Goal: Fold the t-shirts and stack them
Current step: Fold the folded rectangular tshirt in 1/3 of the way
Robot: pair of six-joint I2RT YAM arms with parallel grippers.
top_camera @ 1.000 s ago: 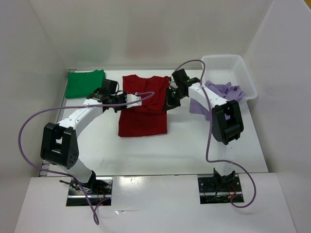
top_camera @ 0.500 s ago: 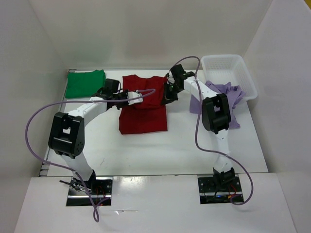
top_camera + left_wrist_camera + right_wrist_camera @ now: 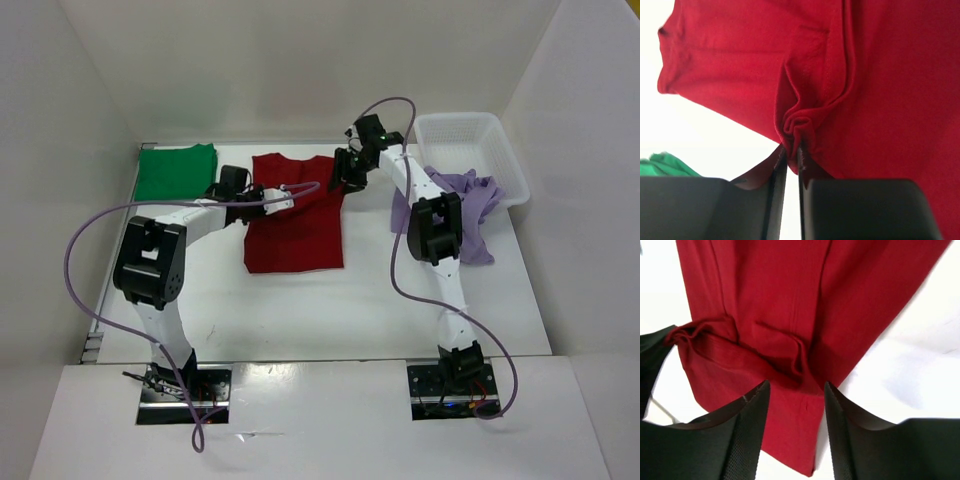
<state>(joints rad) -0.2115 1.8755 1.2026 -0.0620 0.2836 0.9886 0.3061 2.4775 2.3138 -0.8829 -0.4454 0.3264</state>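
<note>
Robot lab cell: white walls (image 3: pixel 300 60) boxing a worktable (image 3: pixel 300 315).

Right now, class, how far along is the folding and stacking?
Done: green shirt looks folded, far left. In hand: red shirt, partly folded; left gripper pinches a fold, right gripper open over it. Left: lavender shirt lies rumpled at right; nothing is stacked.

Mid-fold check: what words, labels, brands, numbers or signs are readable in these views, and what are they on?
No readable text in any view.
dark red t-shirt: plain cloth, no print or label showing.
green t-shirt: plain.
lavender t-shirt: plain.
white lattice basket: no marking visible.
</note>
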